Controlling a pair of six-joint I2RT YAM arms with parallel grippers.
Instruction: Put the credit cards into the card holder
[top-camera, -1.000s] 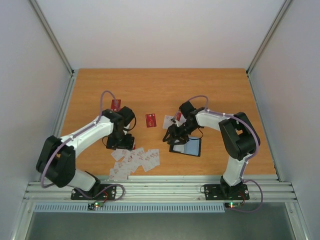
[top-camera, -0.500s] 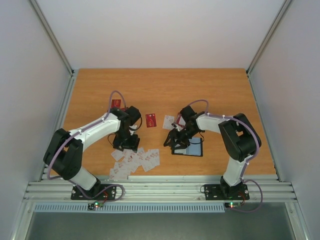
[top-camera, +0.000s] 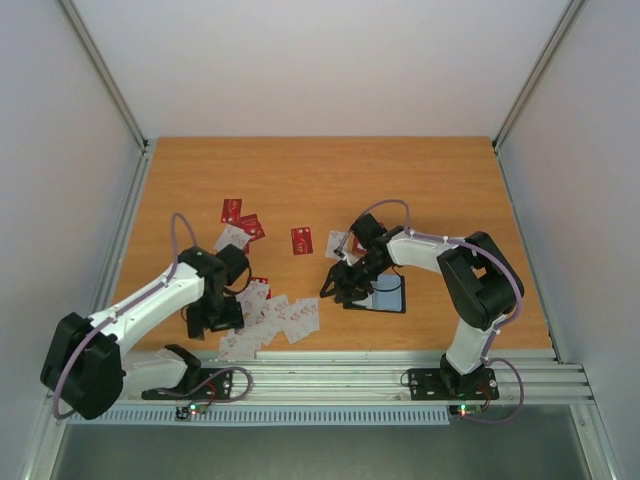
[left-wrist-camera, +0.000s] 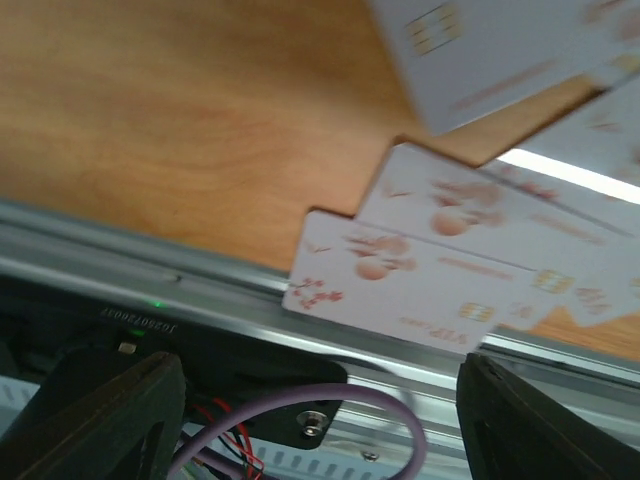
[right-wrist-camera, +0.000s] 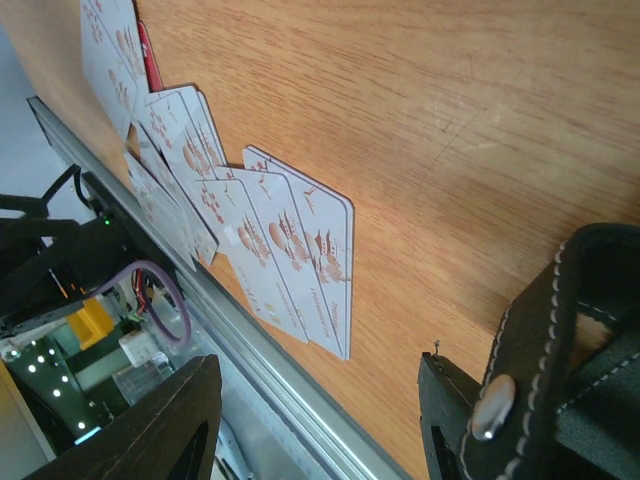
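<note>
**A:** what's different from a second ago? the left arm looks like it bailed

**B:** yeah, the left gripper (top-camera: 214, 312) pulled back toward the near edge. It now hangs over the left end of the heap of credit cards (top-camera: 275, 318) by the rail (top-camera: 350, 375). Fingers are spread wide with nothing between them, so no card picked up yet. One white card (left-wrist-camera: 400, 285) sticks out over the table (top-camera: 420, 180) edge, I'd guess that's the easy one to pinch

**A:** and the holder?

**B:** the card holder (top-camera: 386, 296) lies open on the table right of the heap, pale inside up. The right gripper (top-camera: 342, 286) barely shifted. It sits at the holder's left edge, jaws apart with only bare wood between them, and the black flap (right-wrist-camera: 545, 330) is just beside one finger. Farther back, the left arm's retreat uncovered a few loose cards (top-camera: 240, 230). Can't see any card in the holder so far
</note>
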